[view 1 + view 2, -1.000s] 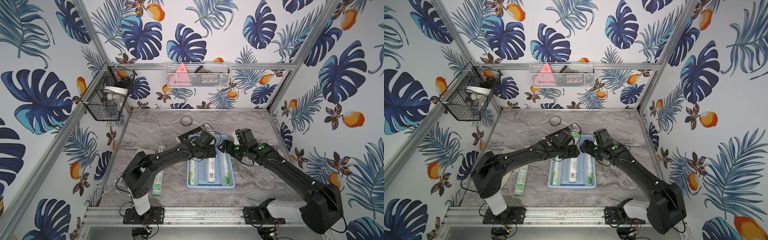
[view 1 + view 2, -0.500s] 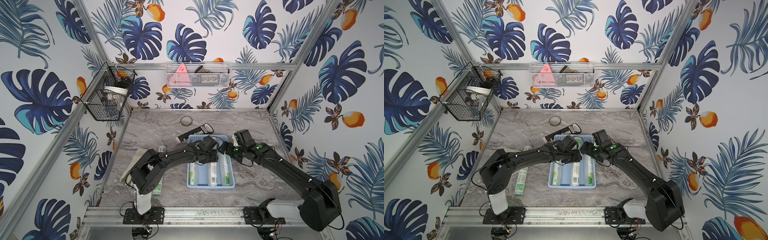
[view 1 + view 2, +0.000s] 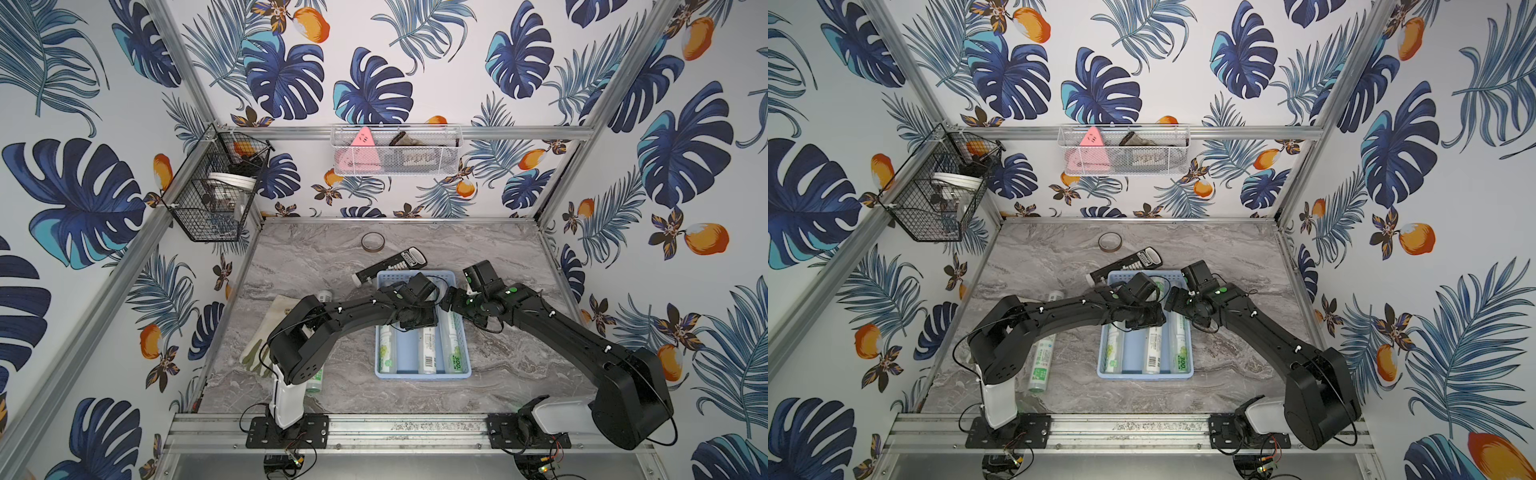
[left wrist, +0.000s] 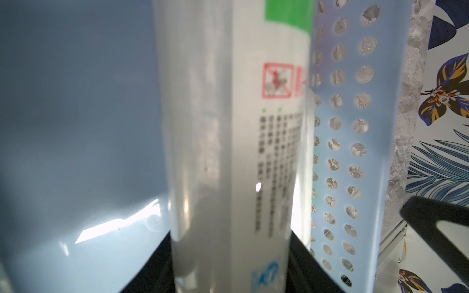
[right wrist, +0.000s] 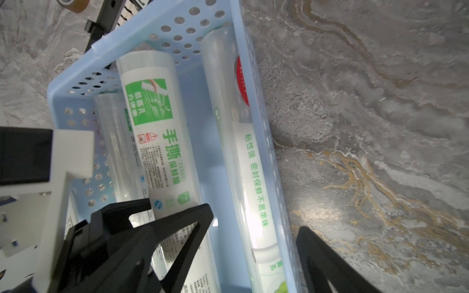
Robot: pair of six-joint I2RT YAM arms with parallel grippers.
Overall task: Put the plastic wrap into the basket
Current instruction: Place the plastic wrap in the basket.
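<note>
Plastic wrap (image 3: 428,353) lies mostly in the basket (image 3: 422,375): three rolls lengthwise, plus a fourth roll (image 3: 1042,361) on the table (image 3: 519,353) at 8 o'clock from it, beside the left arm (image 3: 1059,311). We see the left gripper (image 3: 415,322) down inside, its fingers (image 4: 152,271) clamped on one roll beside a perforated wall. The right gripper (image 3: 446,299) hangs at the basket's 1 o'clock corner, fingers (image 5: 330,266) wide apart and holding nothing.

We judge two risks. Lifting before letting go would drag that roll out, and the two wrists sit near enough to knock together. A remote (image 3: 392,264) crowds the rim at 11 o'clock, while the table at 3 and 6 o'clock looks bare. A bare strip of floor between the rolls could take the last one.
</note>
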